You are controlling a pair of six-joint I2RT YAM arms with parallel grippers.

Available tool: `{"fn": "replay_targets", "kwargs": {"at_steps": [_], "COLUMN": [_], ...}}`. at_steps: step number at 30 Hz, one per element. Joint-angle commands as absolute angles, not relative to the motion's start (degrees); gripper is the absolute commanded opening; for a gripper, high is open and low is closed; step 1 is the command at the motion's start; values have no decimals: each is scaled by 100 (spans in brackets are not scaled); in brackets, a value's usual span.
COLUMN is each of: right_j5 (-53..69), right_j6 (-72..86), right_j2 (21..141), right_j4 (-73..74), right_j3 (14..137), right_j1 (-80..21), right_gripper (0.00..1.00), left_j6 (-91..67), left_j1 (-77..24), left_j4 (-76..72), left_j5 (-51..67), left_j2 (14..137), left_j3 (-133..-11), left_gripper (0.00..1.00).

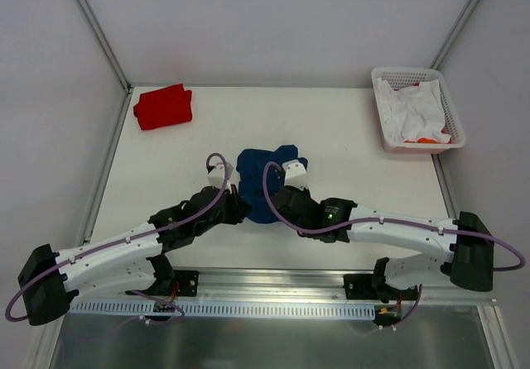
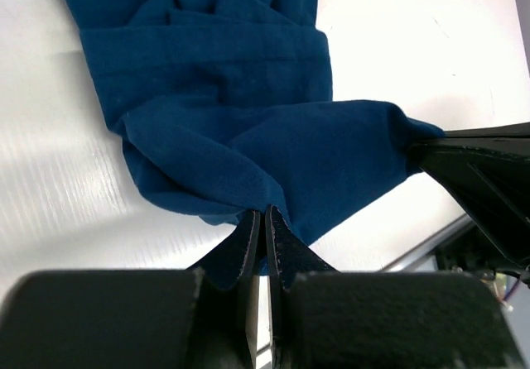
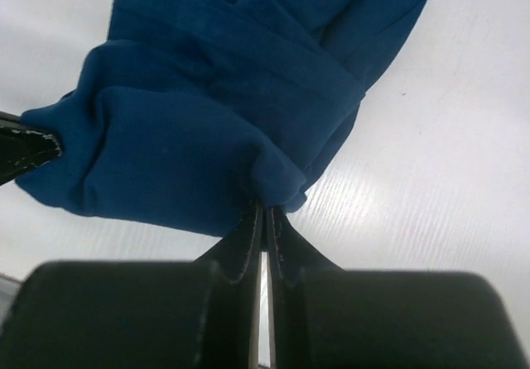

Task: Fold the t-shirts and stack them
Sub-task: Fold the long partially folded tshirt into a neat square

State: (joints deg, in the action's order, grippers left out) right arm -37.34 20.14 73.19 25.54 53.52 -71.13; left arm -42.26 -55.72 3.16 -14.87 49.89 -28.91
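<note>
White tabletop, grey walls behind: left gripper and right gripper both have jaws pressed together, each pinching a fold on the near edge of the navy t-shirt, with the two pinch points near each other. That shirt lies bunched and creased mid-table, just ahead of both wrists. Red t-shirt sits folded at the far-left corner, well apart; basket holding white cloth at the far-right corner.
</note>
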Motion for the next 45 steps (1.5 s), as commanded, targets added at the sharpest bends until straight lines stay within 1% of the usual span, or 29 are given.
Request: {"fn": "replay_targets", "kwargs": {"at_steps": [1, 7, 12, 24, 33, 40, 45], "right_j5": [-4034, -3841, -3552, -3077, -2734, -2426, -2215], "right_j6": [1767, 1433, 1187, 598, 396, 141, 53], "right_j2": [7444, 7637, 7813, 8613, 9210, 9702, 10186], "right_j4": [2338, 1987, 1723, 1257, 958, 756, 730], "right_j3": [5722, 5739, 5792, 6415, 6750, 7277, 7909], "right_j1": [-6883, -6400, -5943, -4976, -4281, -3789, -3508], "right_gripper": [0, 0, 0, 0, 0, 0, 0], "left_j6": [-3833, -3349, -3077, -2734, -2531, -2435, -2434], "left_j1": [-5362, -4932, -4439, -3780, -3244, -2760, -2444], "left_j4": [-236, -456, -747, -1423, -1643, -1758, -1802], "left_j5": [-1688, -1504, -1003, -369, 9, 378, 553], "left_j2": [5194, 5747, 6160, 7566, 8542, 9069, 9491], "left_j3": [-3252, -3796, -4051, -4728, -5457, -5958, -6362], "left_gripper": [0, 0, 0, 0, 0, 0, 0]}}
